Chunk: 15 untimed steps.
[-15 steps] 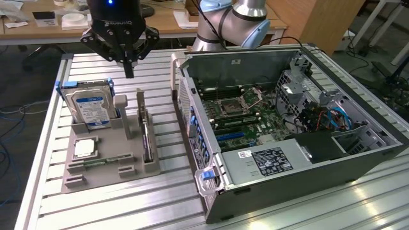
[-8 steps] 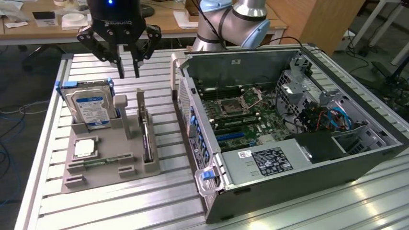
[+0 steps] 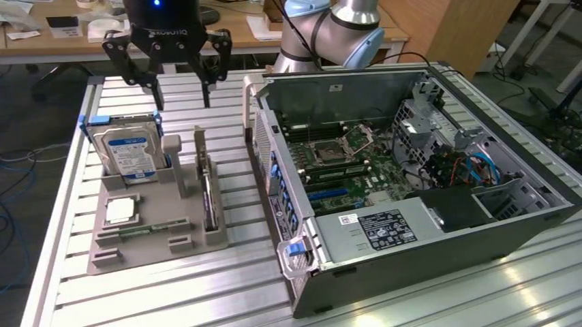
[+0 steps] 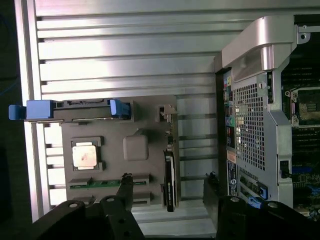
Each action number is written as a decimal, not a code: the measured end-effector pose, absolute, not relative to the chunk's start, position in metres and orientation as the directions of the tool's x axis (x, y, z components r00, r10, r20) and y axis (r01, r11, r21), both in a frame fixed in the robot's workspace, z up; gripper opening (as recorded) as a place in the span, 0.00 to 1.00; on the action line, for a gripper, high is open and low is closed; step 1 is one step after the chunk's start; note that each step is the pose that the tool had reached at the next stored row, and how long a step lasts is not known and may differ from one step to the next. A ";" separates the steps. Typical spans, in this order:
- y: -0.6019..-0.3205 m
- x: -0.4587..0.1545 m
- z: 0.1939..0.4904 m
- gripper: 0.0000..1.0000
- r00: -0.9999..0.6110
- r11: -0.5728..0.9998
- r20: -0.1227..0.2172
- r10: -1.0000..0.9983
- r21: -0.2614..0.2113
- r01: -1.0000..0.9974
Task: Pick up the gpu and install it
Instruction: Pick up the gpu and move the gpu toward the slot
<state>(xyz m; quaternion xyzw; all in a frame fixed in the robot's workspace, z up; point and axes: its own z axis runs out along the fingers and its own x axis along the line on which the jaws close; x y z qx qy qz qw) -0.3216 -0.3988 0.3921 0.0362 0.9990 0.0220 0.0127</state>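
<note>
The gripper [image 3: 182, 102] hangs open and empty above the tray [image 3: 150, 255]. The gpu [image 3: 209, 197] stands on edge there; straddling its thin edge squarely should grip best.

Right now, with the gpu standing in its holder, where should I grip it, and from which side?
Probably the upper long edge of the gpu, coming straight down from above. It stands on edge in the grey holder, whose posts hug its ends, leaving the top edge free; pinch across its thin flat faces.
</note>
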 end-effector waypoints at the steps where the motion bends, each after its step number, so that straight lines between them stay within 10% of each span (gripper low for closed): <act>1: -0.399 -0.322 0.392 0.64 -0.997 0.997 -0.023 0.072 0.042 0.071; 15: -0.408 -0.321 0.372 0.76 -1.000 1.000 -0.018 0.004 0.031 0.003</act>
